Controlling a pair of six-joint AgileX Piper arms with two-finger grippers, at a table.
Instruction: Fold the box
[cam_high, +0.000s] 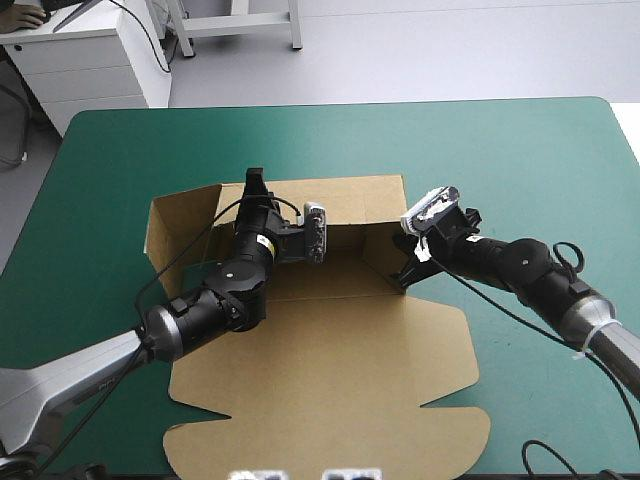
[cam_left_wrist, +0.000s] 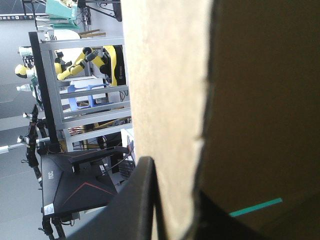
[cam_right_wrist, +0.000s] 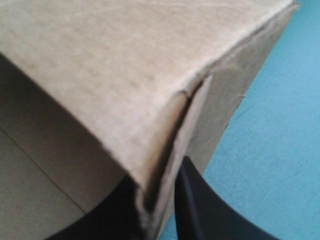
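Left pincer (cam_left_wrist: 172, 177): clamped on the box (cam_high: 330, 350). The wrist view shows one sheet of brown board edge-on between the two black fingers, all but together. In the high view the left pincer (cam_high: 255, 185) sits at the top edge of the back wall (cam_high: 340, 200), toward its left end.

Right pincer (cam_right_wrist: 155, 195): still closing on board. Its fingers are closing on what looks like two layers at a corner, one outer wall face and a flap lying behind it. In the high view the right pincer (cam_high: 408, 272) is on the near end of the right side wall (cam_high: 385, 250), which stands roughly upright.

Box position: middle of the bench (cam_high: 520, 150), tray part toward the far side. The lid panel (cam_high: 320, 400) lies flat toward the near edge. The left side wall (cam_high: 180, 225) is raised but splays outward, not square to the back wall.

Step, my read: wall-raising and tucking, roughly halfway. The back and right walls are up, the left isn't locked and the lid is untouched.

Next move needs:
- right pincer holds the corner layers flush so the flap doesn't spring out
- left pincer lets go of the back wall and re-grips the left side wall, to bring it square and tuck it
- watch the back wall on release, since nothing visible locks it
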